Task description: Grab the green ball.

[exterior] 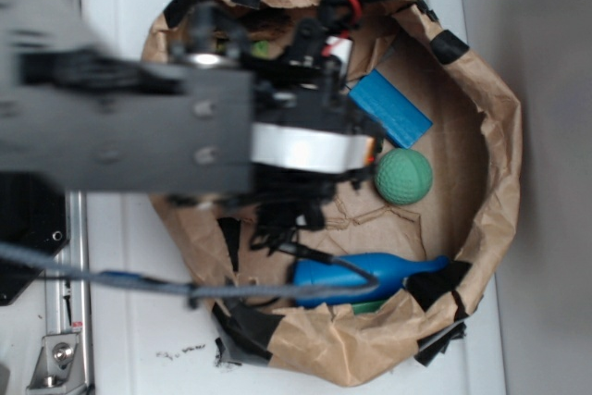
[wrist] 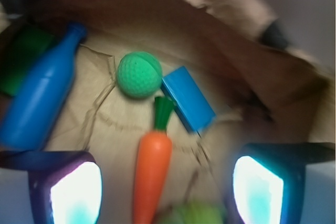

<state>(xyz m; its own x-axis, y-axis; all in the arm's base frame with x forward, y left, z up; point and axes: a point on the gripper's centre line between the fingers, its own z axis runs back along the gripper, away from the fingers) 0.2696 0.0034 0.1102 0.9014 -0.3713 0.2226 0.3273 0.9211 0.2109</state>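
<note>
Inside the paper bag (wrist: 220,3), my gripper (wrist: 167,192) hangs wide open and empty; green ball (wrist: 138,74) looks light, dimpled, grippable across its middle.

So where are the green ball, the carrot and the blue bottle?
green ball (wrist: 139,74): wrist view, middle of its dimpled surface.
carrot (wrist: 153,171): wrist view, orange body.
blue bottle (wrist: 39,103): wrist view, wide body.

One green ball (wrist: 139,74), one bottle (wrist: 39,98), one carrot (wrist: 152,169), one block (wrist: 188,99) (both blue)
</note>
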